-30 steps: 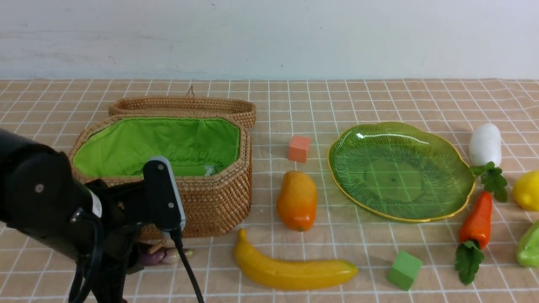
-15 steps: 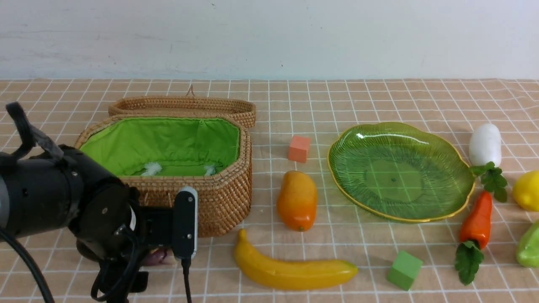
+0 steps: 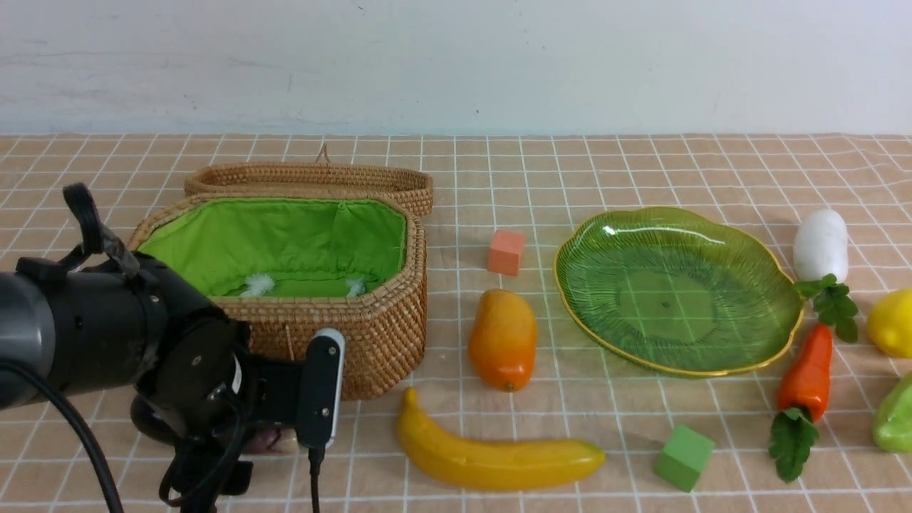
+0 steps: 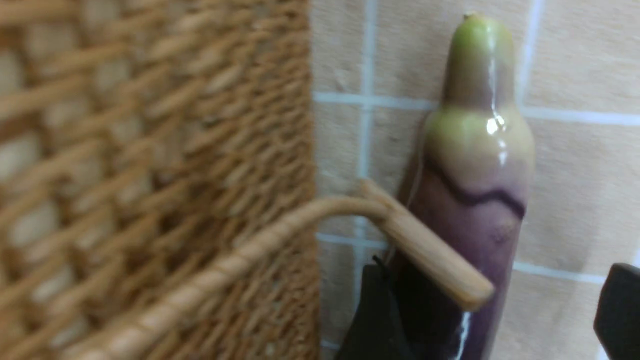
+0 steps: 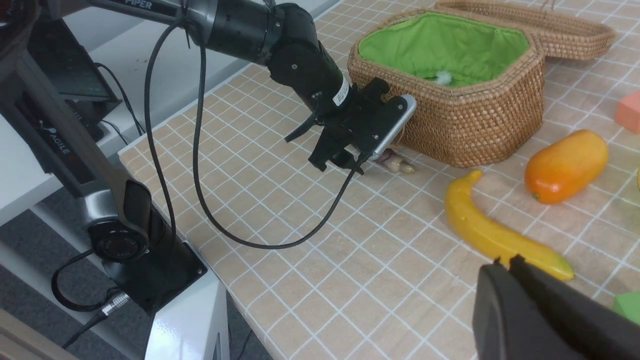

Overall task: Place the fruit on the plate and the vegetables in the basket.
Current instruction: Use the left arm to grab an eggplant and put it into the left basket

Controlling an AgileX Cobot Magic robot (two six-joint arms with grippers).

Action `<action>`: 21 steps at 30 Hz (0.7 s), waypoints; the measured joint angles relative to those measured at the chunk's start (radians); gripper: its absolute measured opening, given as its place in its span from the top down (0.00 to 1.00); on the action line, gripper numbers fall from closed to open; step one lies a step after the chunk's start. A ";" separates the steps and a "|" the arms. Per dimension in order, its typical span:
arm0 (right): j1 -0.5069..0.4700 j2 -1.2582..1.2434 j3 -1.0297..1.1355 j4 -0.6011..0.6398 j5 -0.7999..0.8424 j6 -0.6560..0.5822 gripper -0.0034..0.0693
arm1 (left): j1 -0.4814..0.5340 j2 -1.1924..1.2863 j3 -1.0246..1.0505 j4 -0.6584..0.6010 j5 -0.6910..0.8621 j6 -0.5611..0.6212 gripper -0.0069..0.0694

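Observation:
My left gripper is open low in front of the basket, its jaws either side of the purple eggplant, which lies on the cloth against one finger. The basket's wooden toggle crosses the eggplant. The banana and mango lie right of the basket, and the lemon is at the far right. The green plate is bare. Carrot, radish and pepper lie right of the plate. My right gripper is shut and empty, raised high above the table.
The basket's lid lies open behind it. An orange-pink cube sits above the mango and a green cube right of the banana. The left arm's cable loops over the cloth near the table's edge.
My left wrist has dropped lower and shifted right in front of the basket, uncovering the basket's lining and hiding more of the eggplant. Everything else stays put.

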 joint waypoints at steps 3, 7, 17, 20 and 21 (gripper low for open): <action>0.000 0.000 0.000 0.000 0.000 0.000 0.93 | 0.000 -0.001 -0.005 -0.016 0.013 0.025 0.24; 0.000 0.000 0.000 0.000 -0.001 0.000 0.93 | 0.000 -0.002 -0.005 -0.036 0.017 0.052 0.24; 0.000 0.000 0.000 0.000 -0.007 0.000 0.92 | 0.000 -0.057 0.006 -0.142 0.064 0.108 0.24; 0.000 0.000 0.000 -0.008 -0.007 0.000 0.92 | 0.000 -0.066 0.006 -0.151 0.068 0.115 0.24; 0.000 0.000 0.000 -0.016 -0.007 0.000 0.92 | 0.000 -0.064 0.007 -0.152 0.070 0.136 0.24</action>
